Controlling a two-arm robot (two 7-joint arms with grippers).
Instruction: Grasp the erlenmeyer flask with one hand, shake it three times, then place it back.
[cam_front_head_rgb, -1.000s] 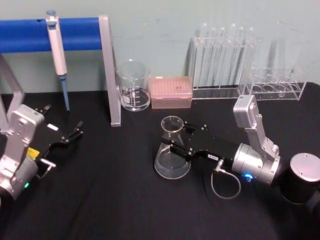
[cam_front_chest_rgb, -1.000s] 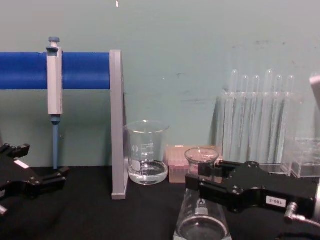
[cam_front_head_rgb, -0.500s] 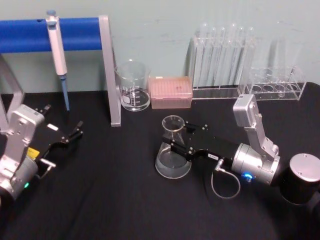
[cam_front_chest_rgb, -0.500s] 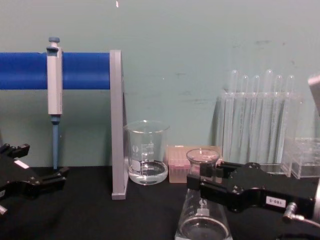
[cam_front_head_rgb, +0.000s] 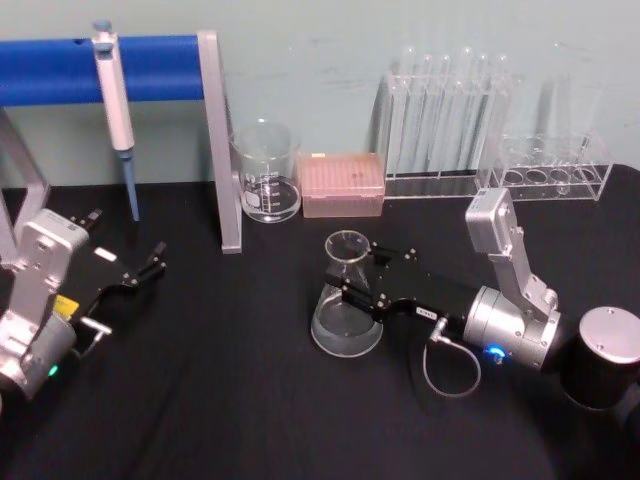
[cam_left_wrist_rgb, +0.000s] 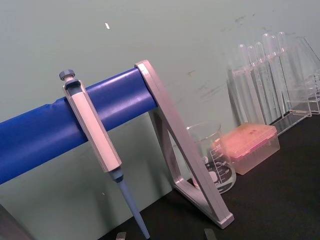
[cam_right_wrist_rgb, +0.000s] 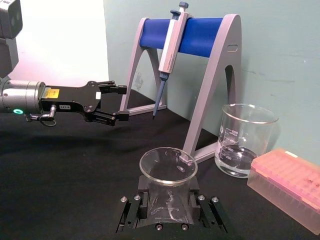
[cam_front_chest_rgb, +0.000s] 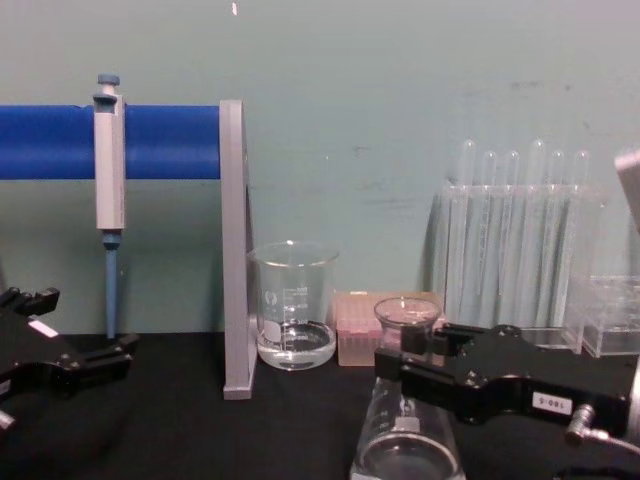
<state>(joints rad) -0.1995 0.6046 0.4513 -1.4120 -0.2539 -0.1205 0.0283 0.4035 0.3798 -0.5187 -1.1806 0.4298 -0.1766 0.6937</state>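
Note:
The erlenmeyer flask (cam_front_head_rgb: 346, 312) stands upright on the black table, mid-front, with a little clear liquid in its wide base (cam_front_chest_rgb: 405, 448). My right gripper (cam_front_head_rgb: 353, 272) reaches in from the right, its two black jaws shut on the flask's neck just below the flared rim (cam_right_wrist_rgb: 168, 167). The chest view shows the same grip, with the right gripper (cam_front_chest_rgb: 393, 352) at neck height. In the right wrist view the neck sits pinched between the fingers (cam_right_wrist_rgb: 129, 215). My left gripper (cam_front_head_rgb: 152, 260) rests open at the table's left, apart from the flask, and also appears as the left gripper (cam_right_wrist_rgb: 122, 102) in the right wrist view.
A glass beaker (cam_front_head_rgb: 266, 172) and a pink tip box (cam_front_head_rgb: 343, 184) stand behind the flask. A pipette (cam_front_head_rgb: 113, 95) hangs on the blue-barred stand (cam_front_head_rgb: 220, 140) at back left. Test tube racks (cam_front_head_rgb: 450, 120) line the back right. A black cylinder (cam_front_head_rgb: 606, 358) sits at the front right.
The flask and the right gripper holding it have shifted very slightly to the right. The left arm has not moved.

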